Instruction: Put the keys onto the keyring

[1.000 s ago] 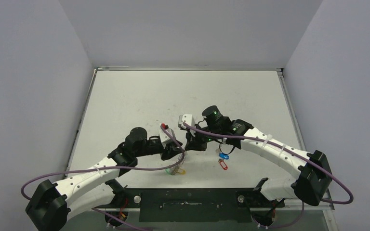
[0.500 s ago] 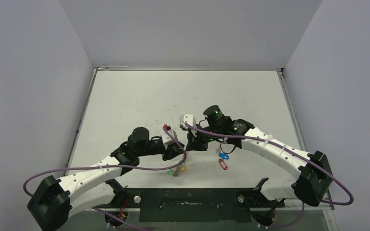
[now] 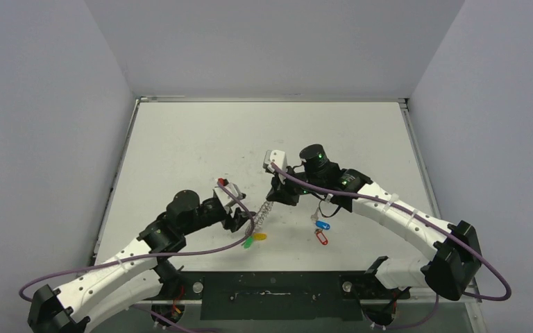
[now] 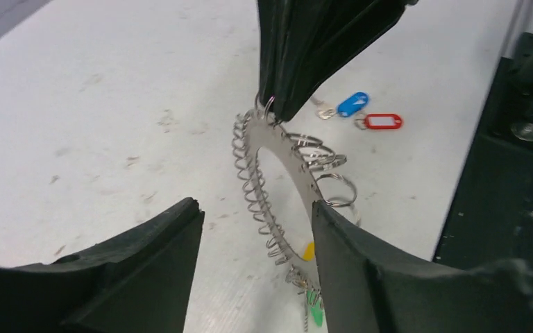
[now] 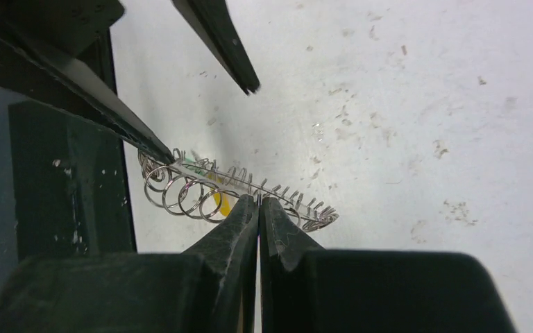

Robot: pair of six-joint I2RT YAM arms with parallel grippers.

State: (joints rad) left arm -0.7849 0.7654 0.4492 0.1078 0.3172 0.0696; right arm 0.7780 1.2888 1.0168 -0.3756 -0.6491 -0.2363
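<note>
1. Since the frame one second before, the left arm had moved a little to the left. Its left pincer (image 3: 244,220) had opened up. The right arm had carried the keyring (image 3: 265,209) a little farther from the robot.
2. From above, the right pincer (image 3: 275,199) was shut tight on the high end of the keyring. It held the ring tilted over the tabletop (image 3: 201,139). I think this was so the small loops stuck out and were easy to reach. The blue key (image 3: 324,225) and the red key (image 3: 321,238) lay on the tabletop near the right arm. They were not on the ring yet.
3. From the left wrist, the left pincer's fingers (image 4: 159,277) stood wide apart and held nothing. The ring stood on edge between them. There was no box or bowl. Only the loops held things: a green tag (image 4: 314,305) and a yellow tag (image 4: 308,251) at the low end.
4. From the right wrist, the right tips pinched the ring's rim. One left finger came right up to the ring's far end. I could not tell if it touched.
</note>
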